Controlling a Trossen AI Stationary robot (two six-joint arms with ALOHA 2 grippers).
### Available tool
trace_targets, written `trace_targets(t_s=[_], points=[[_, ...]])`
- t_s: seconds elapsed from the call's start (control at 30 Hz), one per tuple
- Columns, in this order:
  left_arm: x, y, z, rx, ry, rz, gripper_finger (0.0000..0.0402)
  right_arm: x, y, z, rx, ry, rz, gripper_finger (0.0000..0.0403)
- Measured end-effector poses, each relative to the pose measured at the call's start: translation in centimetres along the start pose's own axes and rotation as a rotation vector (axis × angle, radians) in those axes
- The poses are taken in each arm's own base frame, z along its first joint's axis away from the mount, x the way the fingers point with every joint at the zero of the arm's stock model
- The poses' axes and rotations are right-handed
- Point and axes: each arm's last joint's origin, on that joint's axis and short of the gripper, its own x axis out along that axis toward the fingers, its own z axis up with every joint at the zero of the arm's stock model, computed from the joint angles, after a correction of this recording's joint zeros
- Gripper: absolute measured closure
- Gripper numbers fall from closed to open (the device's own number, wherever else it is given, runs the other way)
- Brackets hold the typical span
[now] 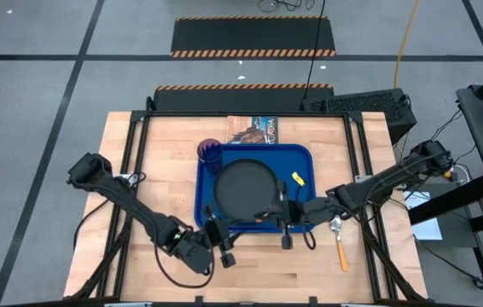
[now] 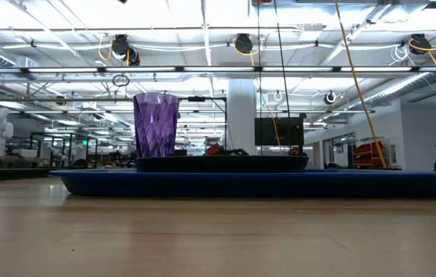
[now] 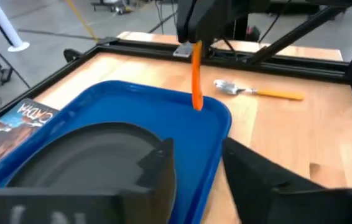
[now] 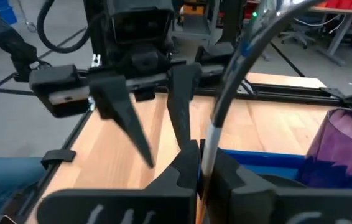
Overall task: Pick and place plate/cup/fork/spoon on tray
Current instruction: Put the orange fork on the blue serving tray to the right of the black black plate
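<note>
Overhead and wrist views. The right tool point(image 1: 285, 228) pinches the fork point(image 3: 196, 78) upright over the blue tray's point(image 1: 301, 158) near edge. The left tool point(image 1: 220, 247), fingers parted and holding nothing, sits just beside that edge. Plate point(image 1: 246, 189) and cup point(image 1: 210, 152) rest on the tray; the spoon point(image 1: 339, 242) lies on the counter point(image 1: 122, 170).

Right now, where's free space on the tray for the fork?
The tray has a bare blue strip right of the plate, around a small yellow piece. The cup fills the far left corner. The near edge is crowded: the left tool and the right tool, which holds the fork, hover there.
</note>
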Motion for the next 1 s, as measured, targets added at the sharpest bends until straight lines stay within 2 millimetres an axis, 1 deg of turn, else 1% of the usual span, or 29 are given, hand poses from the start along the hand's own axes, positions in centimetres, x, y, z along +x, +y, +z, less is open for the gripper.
trace_targets(t_s=[0.1, 0.2, 0.27, 0.37, 0.57, 0.67, 0.77, 0.9, 1.0], points=[[0.5, 0.2, -0.9, -0.013, -0.051, -0.012, 0.0213, 0.0, 0.1, 0.0, -0.014, 0.003, 0.002, 0.0403], [1.2, 0.7, -1.6, -0.040, -0.093, -0.030, 0.0180, 0.1, 0.1, 0.0, -0.020, -0.003, 0.004, 0.0403], [1.7, 1.3, -2.0, -0.053, -0.102, -0.053, 0.0167, 0.3, 0.2, -0.2, -0.029, -0.004, 0.004, 0.0403], [2.4, 2.0, -2.6, -0.081, -0.117, -0.062, 0.0165, 0.6, 0.3, -0.3, -0.033, -0.004, 0.031, 0.0403], [3.1, 2.4, -2.7, -0.066, -0.120, -0.154, 0.0195, 1.7, 0.3, -0.3, -0.043, -0.059, 0.039, 0.0403], [3.4, 2.4, -3.0, -0.041, -0.110, -0.150, 0.0215, 2.4, 0.4, -0.4, -0.053, -0.088, 0.038, 0.0403], [3.4, 2.4, -2.9, -0.039, -0.112, -0.162, 0.0232, 3.1, 0.5, -0.9, -0.067, -0.073, 0.037, 0.0403], [3.4, 2.4, -3.0, -0.032, -0.110, -0.161, 0.0259, 3.3, 0.2, -1.1, -0.066, -0.069, 0.026, 0.0403], [3.4, 2.5, -3.0, -0.035, -0.117, -0.129, 0.0287, 3.4, 0.2, -1.1, -0.065, -0.068, 0.024, 0.0403]])
